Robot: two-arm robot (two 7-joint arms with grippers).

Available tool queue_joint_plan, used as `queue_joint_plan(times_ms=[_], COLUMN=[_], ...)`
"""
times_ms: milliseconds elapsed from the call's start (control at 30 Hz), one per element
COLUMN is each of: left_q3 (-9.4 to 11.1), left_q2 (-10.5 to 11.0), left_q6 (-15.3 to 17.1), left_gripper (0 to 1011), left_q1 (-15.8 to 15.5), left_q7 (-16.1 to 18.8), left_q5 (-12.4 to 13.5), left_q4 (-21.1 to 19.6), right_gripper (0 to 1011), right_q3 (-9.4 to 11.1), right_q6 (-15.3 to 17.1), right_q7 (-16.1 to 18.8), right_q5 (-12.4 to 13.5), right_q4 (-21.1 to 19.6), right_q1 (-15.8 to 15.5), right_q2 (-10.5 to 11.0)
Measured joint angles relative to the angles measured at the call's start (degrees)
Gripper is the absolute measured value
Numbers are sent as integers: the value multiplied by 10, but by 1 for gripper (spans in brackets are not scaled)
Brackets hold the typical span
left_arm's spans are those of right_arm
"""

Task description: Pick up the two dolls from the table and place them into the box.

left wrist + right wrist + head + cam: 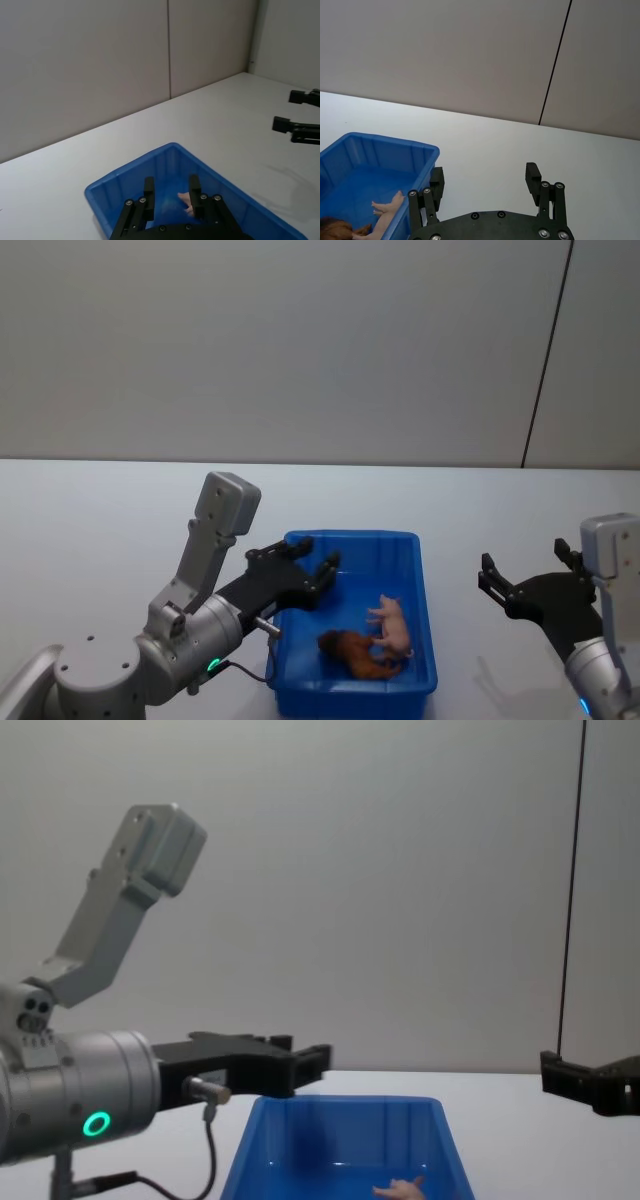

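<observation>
Now both dolls (375, 642) in box (420, 570); left hand (312, 565) spread above, right hand (530, 575) spread beside

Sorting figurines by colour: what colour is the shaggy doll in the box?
Reddish-brown doll; head view shows it best.

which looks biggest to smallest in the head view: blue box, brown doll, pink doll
1. The blue box, by far the largest.
2. The brown doll and the pink doll look much alike, lying together in the box; the brown one seems slightly bulkier, but that is too close to rank.
</observation>
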Motion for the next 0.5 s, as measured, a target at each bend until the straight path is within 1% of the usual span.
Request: queue_joint_plan(times_ms=[33, 133, 167, 200, 233, 267, 300, 333, 400, 433, 467, 500], left_q3=[1, 2, 3, 4, 4, 4, 5, 5, 6, 6, 6, 7], left_q2=[-2, -5, -7, -9, -9, -11, -11, -12, -14, -15, -16, -16], left_q6=[-4, -8, -11, -14, -14, -16, -17, -18, -21, -22, -23, -24], left_gripper=[412, 478, 536, 552, 578, 636, 657, 719, 751, 778, 832, 850], left_q1=[-4, -10, -12, -16, -16, -19, -20, -21, -25, -26, -27, -28], left_q7=[-16, -34, -46, -56, -56, -66, -70, -74, -85, -88, -93, -96], left_q5=[-2, -4, -5, -6, -6, -8, -8, -9, -10, -10, -11, -11], left_q4=[5, 13, 17, 22, 22, 26, 28, 30, 34, 36, 38, 39], right_gripper=[1001, 1001, 1001, 1001, 1001, 1001, 1001, 1001, 1001, 1001, 1001, 1001], right_q3=[0, 0, 0, 0, 0, 0, 0, 0, 0, 0, 0, 0], right_q6=[0, 0, 0, 0, 0, 0, 0, 0, 0, 0, 0, 0], right_q7=[0, 0, 0, 0, 0, 0, 0, 0, 0, 0, 0, 0], right_q5=[0, 0, 0, 0, 0, 0, 0, 0, 0, 0, 0, 0], right_q4=[0, 0, 0, 0, 0, 0, 0, 0, 0, 0, 0, 0], right_q1=[0, 0, 0, 0, 0, 0, 0, 0, 0, 0, 0, 0], right_q2=[0, 0, 0, 0, 0, 0, 0, 0, 0, 0, 0, 0])
